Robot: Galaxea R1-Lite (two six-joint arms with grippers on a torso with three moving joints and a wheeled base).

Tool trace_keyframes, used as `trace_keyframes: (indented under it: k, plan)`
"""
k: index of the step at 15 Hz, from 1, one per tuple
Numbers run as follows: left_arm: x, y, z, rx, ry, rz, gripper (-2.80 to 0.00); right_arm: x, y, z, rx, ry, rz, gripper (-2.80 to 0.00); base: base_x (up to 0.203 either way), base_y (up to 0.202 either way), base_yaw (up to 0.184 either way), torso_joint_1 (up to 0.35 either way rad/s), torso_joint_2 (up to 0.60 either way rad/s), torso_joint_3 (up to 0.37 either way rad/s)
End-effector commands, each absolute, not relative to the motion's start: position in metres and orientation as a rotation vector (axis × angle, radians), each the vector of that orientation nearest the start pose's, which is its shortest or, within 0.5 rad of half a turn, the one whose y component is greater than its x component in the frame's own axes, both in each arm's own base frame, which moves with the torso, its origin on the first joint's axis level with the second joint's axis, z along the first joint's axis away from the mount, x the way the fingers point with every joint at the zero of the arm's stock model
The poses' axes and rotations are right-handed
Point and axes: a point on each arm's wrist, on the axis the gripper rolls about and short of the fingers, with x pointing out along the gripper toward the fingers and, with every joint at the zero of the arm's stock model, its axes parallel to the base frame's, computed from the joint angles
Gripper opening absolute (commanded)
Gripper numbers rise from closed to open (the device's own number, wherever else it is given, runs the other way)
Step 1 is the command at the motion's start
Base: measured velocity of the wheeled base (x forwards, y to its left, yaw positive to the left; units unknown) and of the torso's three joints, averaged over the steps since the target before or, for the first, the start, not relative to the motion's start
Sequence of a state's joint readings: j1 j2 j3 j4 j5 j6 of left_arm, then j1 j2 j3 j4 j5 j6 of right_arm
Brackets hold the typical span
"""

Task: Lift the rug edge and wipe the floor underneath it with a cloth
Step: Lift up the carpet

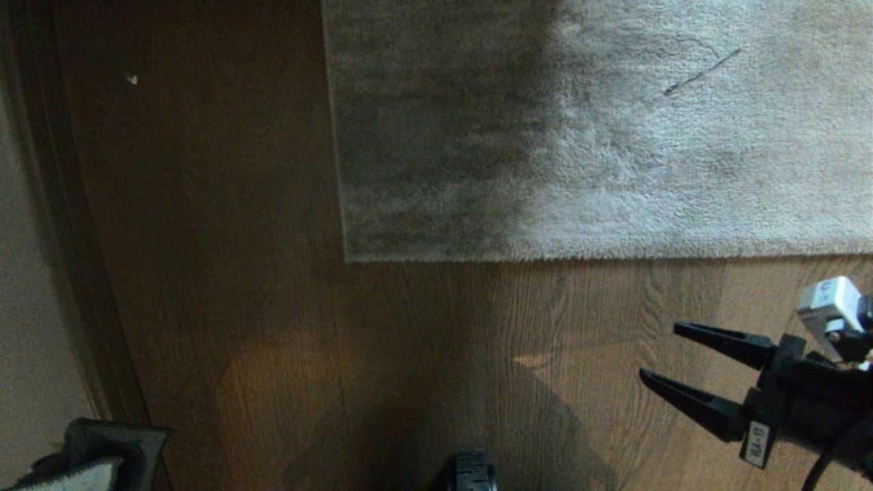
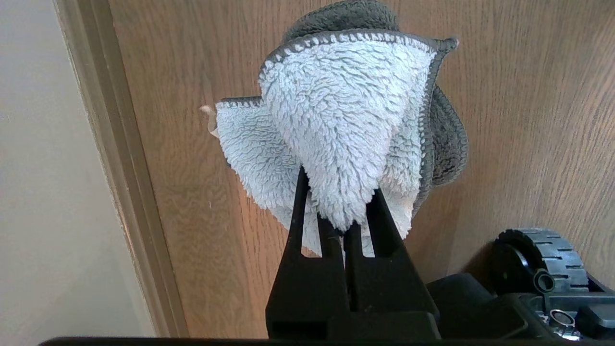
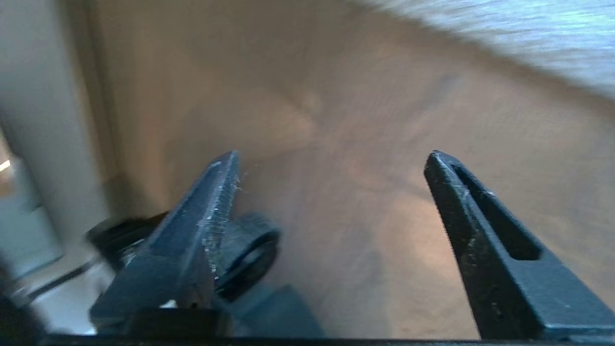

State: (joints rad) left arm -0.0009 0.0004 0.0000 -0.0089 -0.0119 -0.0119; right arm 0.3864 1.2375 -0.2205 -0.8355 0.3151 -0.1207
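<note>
My left gripper (image 2: 348, 230) squeezes the soft, light cloth (image 2: 336, 125) low by the wall, my right gripper (image 1: 658, 354) is wide open and empty, and I think the floppy rug edge (image 1: 614, 255) just ahead bends easily if pinched at its hem.

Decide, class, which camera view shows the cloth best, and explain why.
The left wrist view: the cloth fills it, pinched in the left tool, pale fleece and grey hem plain. The head view shows only a corner of it at the bottom left. The right wrist view shows none.
</note>
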Motion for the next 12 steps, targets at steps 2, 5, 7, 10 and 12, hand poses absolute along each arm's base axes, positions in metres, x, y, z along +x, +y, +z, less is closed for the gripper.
trace_keyframes:
  k: [2,5,7,10,12]
  plan:
    - [-0.023,0.0,0.076,-0.012,-0.009,-0.012,-2.8,0.163,0.085,0.151,-0.13,0.199,0.769,0.0,0.0,0.0,0.0,0.0,0.0,0.0]
    - [-0.023,0.0,0.076,-0.012,-0.009,-0.012,-2.8,0.176,0.093,0.15,-0.096,0.218,0.773,0.0,0.0,0.0,0.0,0.0,0.0,0.0]
    - [-0.023,0.0,0.076,-0.012,-0.009,-0.014,-2.8,0.174,0.104,0.151,-0.007,0.227,0.81,0.0,0.0,0.0,0.0,0.0,0.0,0.0]
    - [-0.023,0.0,0.076,-0.012,-0.009,-0.012,-2.8,0.179,0.108,0.144,0.037,0.268,0.774,0.0,0.0,0.0,0.0,0.0,0.0,0.0]
    - [-0.023,0.0,0.076,-0.012,-0.009,-0.012,-2.8,0.179,0.112,0.144,0.09,0.275,0.781,0.0,0.0,0.0,0.0,0.0,0.0,0.0]
